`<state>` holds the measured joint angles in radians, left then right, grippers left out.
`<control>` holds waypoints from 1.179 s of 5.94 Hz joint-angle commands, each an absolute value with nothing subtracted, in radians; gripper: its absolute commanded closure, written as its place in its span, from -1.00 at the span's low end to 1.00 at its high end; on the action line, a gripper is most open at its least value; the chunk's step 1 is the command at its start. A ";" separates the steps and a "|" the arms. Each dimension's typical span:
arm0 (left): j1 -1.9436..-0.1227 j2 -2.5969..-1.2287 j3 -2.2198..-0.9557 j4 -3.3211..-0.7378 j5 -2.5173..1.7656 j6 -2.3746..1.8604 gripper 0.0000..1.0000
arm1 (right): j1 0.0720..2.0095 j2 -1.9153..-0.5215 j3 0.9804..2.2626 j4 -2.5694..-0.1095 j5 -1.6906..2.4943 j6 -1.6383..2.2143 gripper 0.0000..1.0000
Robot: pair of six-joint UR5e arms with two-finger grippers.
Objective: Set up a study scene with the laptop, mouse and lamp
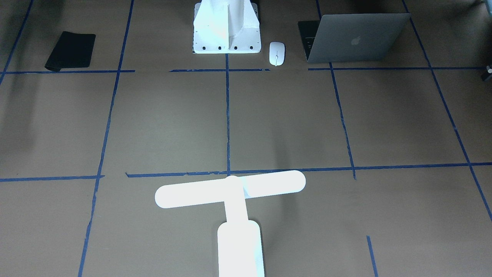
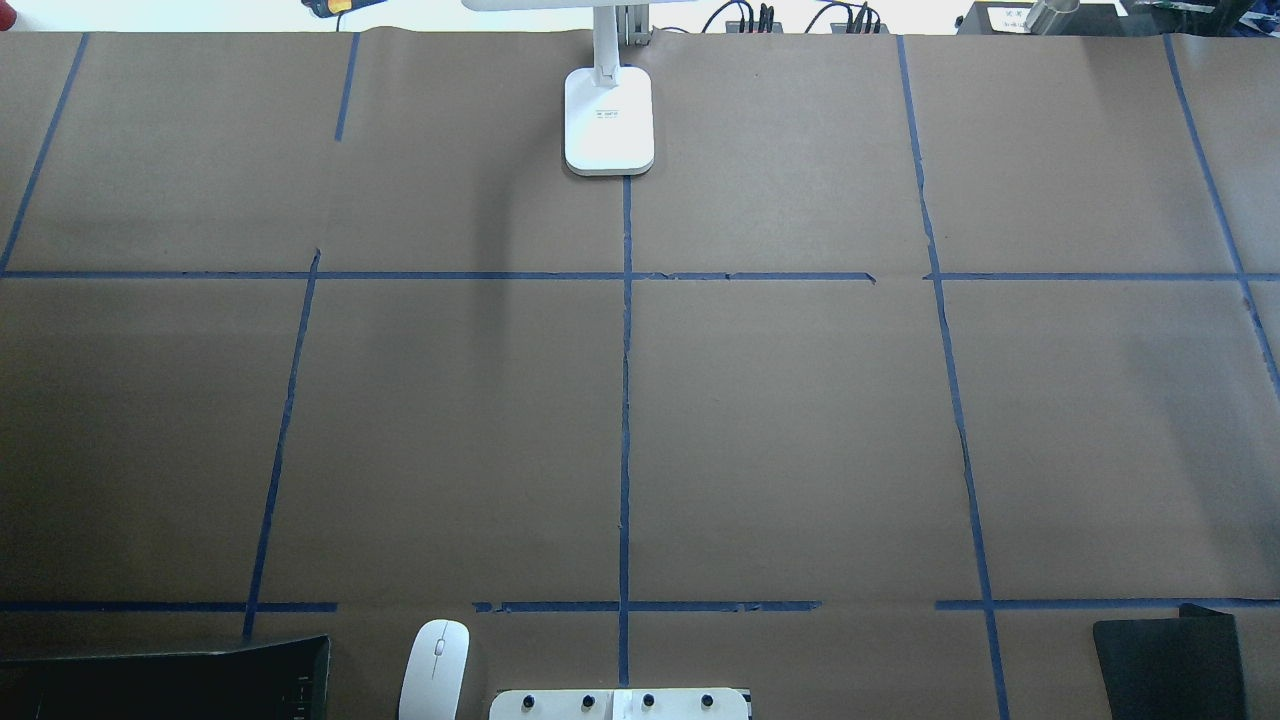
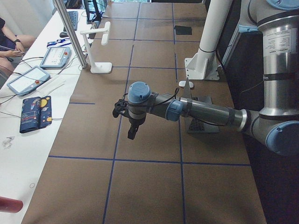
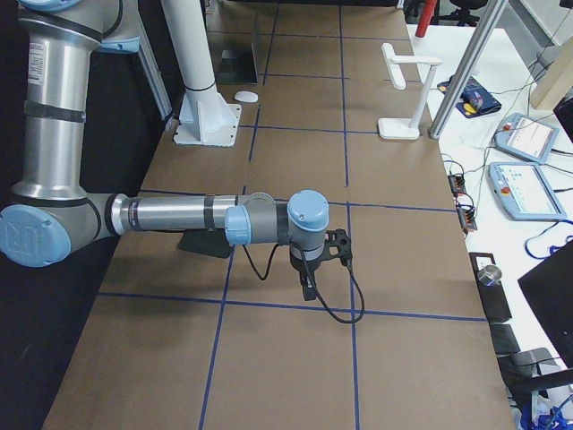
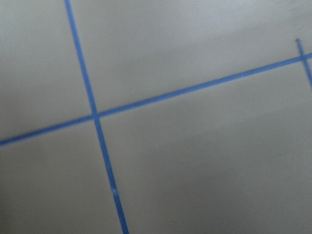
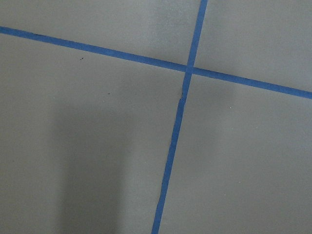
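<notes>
The grey laptop (image 1: 357, 38) stands open at the robot's edge on its left side, and its dark corner shows in the overhead view (image 2: 170, 680). The white mouse (image 1: 276, 53) (image 2: 436, 665) lies between the laptop and the pedestal. The glowing white lamp (image 1: 230, 192) stands at the far edge on the centre line, base (image 2: 608, 120) on the paper. My left gripper (image 3: 132, 133) hangs over bare paper beyond the laptop. My right gripper (image 4: 309, 287) hangs over bare paper on the other side. Both show only in side views, so I cannot tell whether they are open or shut. The wrist views show only paper and tape.
A black mat (image 1: 71, 50) (image 2: 1170, 665) lies at the robot's edge on its right side. The white bolted pedestal (image 1: 226, 30) stands at the middle of that edge. Blue tape lines grid the brown paper. Control pendants (image 4: 524, 139) and cables lie beyond the far edge.
</notes>
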<state>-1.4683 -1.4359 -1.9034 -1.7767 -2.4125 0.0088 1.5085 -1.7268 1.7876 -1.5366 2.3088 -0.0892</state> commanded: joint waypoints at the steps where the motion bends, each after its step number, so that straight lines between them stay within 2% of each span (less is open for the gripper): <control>1: -1.352 -1.440 -1.916 -2.109 -2.433 -0.001 -1.00 | 1.508 -1.727 1.789 -1.537 2.310 -0.089 -1.00; 4: -1.147 -1.393 -1.943 -2.352 -2.453 -0.012 -1.00 | 1.506 -1.726 1.787 -1.536 2.309 -0.090 -1.00; 7: -0.930 -1.225 -2.230 -2.361 -2.507 0.055 -0.99 | 1.506 -1.727 1.787 -1.536 2.307 -0.092 -1.00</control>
<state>-1.0062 -1.2834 -2.1523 -2.3582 -2.5002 0.0129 1.5064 -1.7271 1.7871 -1.5355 2.3072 -0.0919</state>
